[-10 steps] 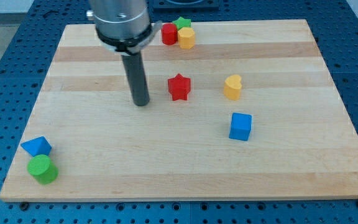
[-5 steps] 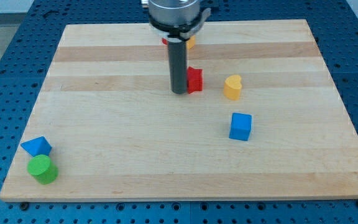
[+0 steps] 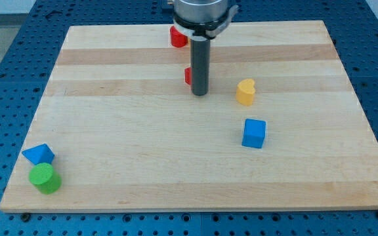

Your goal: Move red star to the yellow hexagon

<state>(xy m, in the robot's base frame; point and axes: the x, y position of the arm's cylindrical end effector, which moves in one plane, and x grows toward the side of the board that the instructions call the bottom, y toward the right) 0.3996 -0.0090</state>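
Observation:
My tip point(image 3: 199, 94) rests on the wooden board point(image 3: 110, 131), right of centre in the upper half. The red star point(image 3: 188, 75) is mostly hidden behind the rod; only a red sliver shows at the rod's left edge, just above the tip. The yellow hexagon is hidden behind the arm's body at the view's top. A red cylinder point(image 3: 178, 37) shows partly at the arm's left near the board's top edge.
A yellow heart block point(image 3: 245, 92) lies right of my tip. A blue cube point(image 3: 254, 133) lies below the heart. A blue triangular block point(image 3: 38, 155) and a green cylinder point(image 3: 45, 178) sit at the board's bottom left corner.
My rod has moved right, from left of the red star to in front of it. The star has shifted toward the view's top and is now mostly covered by the rod.

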